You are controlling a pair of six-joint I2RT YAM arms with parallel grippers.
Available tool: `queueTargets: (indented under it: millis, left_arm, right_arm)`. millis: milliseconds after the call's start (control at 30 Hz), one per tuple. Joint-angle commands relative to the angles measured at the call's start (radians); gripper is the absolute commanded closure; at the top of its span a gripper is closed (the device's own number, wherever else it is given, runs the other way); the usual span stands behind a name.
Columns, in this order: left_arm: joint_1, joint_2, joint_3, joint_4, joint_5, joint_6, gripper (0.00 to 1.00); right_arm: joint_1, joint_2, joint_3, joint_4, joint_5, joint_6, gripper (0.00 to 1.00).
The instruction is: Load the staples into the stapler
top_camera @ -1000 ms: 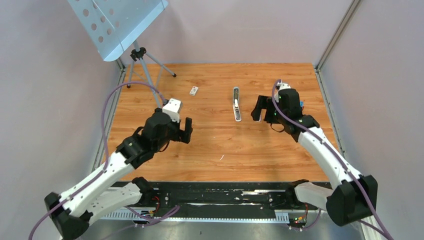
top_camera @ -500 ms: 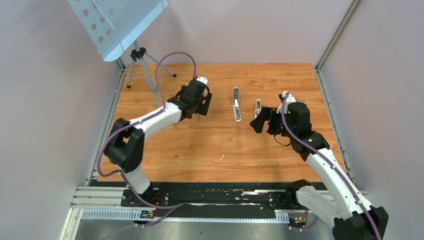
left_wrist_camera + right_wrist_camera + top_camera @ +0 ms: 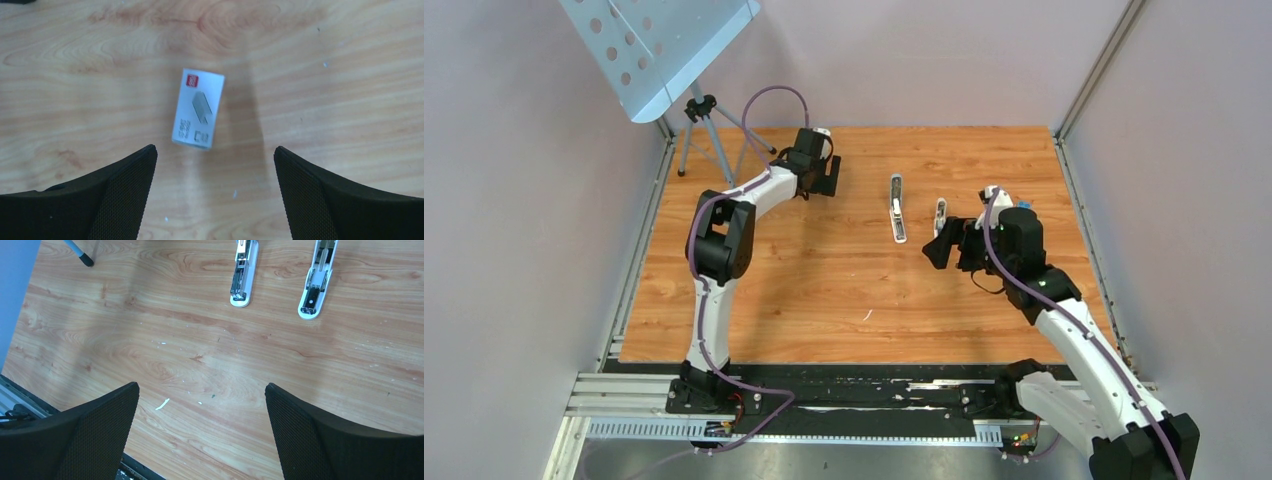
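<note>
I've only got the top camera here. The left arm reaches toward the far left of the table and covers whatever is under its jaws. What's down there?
Observer: The left wrist camera shows a small white box with a red logo and a staple picture. It lies flat on the wood below the gap of the open left jaws, untouched.
Operator: Any loose staples beside it?
Observer: None in that view, only the wooden table around the box.
Operator: Are the right jaws holding anything?
Observer: No. The right wrist camera shows them wide open over bare wood. The stapler and a second similar white piece lie beyond the tips, metal insides showing.
</note>
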State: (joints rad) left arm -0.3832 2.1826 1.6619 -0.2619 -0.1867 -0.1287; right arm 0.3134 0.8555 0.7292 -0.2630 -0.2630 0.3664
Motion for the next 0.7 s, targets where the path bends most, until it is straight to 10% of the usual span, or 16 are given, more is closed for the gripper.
queueTargets:
  millis: [0, 667]
  left_arm:
    - [0.025, 0.074, 0.105, -0.007, 0.048, 0.013, 0.12]
    - [0.069, 0.196, 0.225, -0.044, 0.123, 0.014, 0.27]
  right_arm:
    - [0.007, 0.010, -0.020, 0.039, -0.026, -0.017, 0.00]
    - [0.007, 0.076, -0.020, 0.046, -0.002, -0.042, 0.00]
